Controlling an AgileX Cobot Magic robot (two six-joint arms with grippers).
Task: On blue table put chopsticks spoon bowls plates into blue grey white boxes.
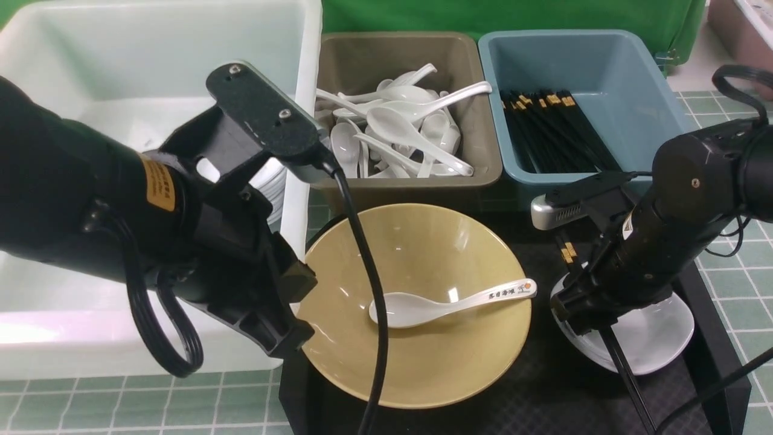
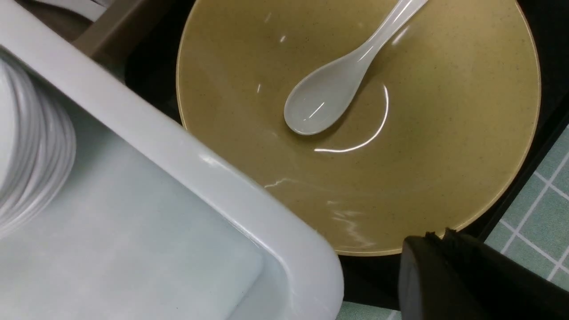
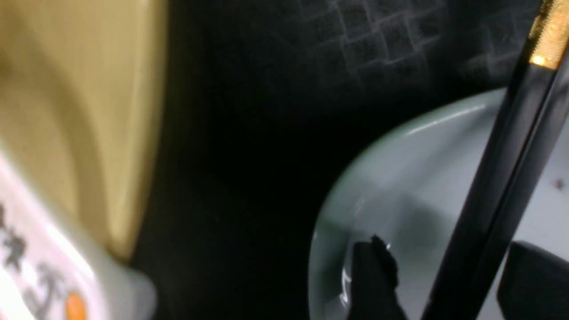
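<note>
The mustard-yellow bowl sits on the black tray with the printed white spoon lying inside it. My left gripper is shut and empty. It hangs just off the bowl's near-left rim, beside the white tub; its tips show at the rim. A white plate lies right of the bowl with black chopsticks across it. My right gripper is low over the plate and open. The chopsticks pass between its fingers with gaps on both sides.
The grey-brown box holds several white spoons. The blue box holds several black chopsticks. A stack of white plates stands inside the tub. The black tray rests on the tiled table.
</note>
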